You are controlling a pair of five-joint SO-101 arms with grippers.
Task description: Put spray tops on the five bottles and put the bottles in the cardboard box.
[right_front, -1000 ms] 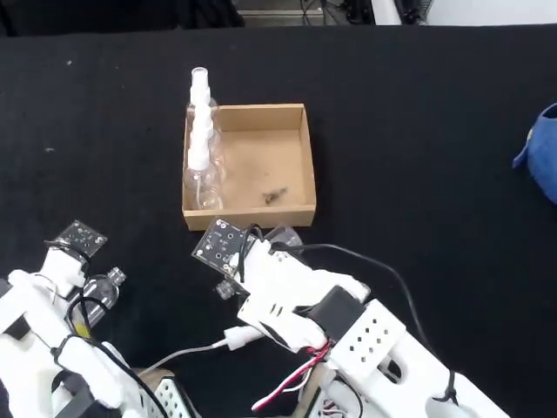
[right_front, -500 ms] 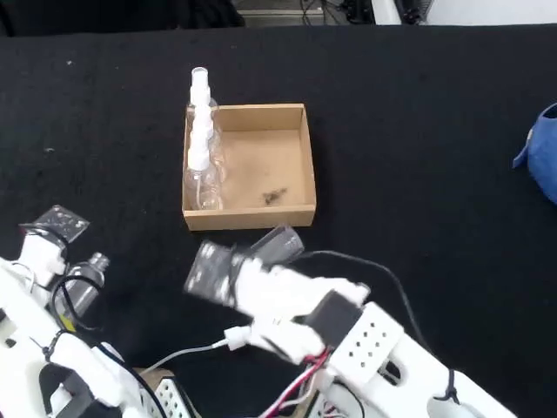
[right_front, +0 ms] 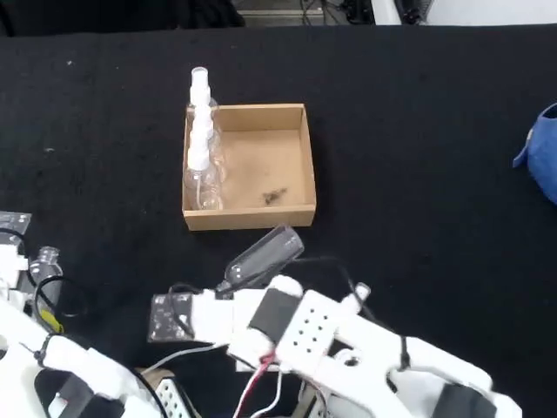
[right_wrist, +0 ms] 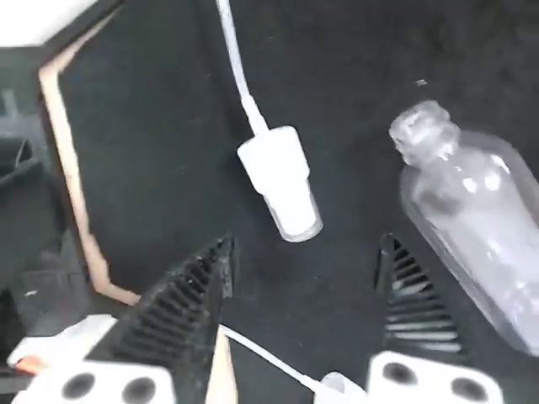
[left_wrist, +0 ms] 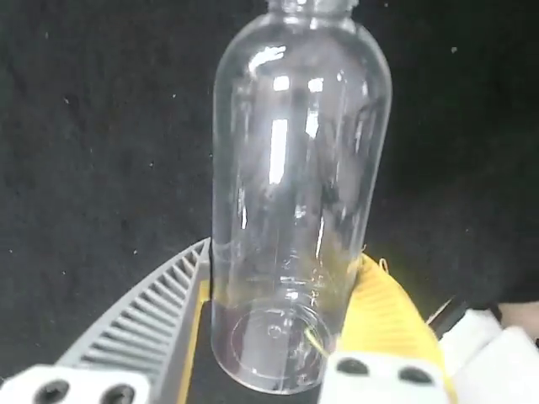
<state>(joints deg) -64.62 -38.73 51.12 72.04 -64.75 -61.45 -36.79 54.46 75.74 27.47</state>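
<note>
The left fingers (left_wrist: 160, 311), clamped on an uncapped bottle (left_wrist: 295, 194), have drawn it to the near left. The right fingers (right_wrist: 181, 295), partly open and empty, have swung left over a spray top (right_wrist: 282, 189) on the tabletop (right_front: 418, 131). Picking up that top looks like the next step.

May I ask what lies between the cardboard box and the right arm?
A capless clear bottle lies on its side there, seen in the high view.

Black tabletop (right_front: 418, 113), blue item (right_front: 541, 161) at edge

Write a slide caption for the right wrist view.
Open hand over a loose spray top, uncapped bottle lying alongside.
</note>
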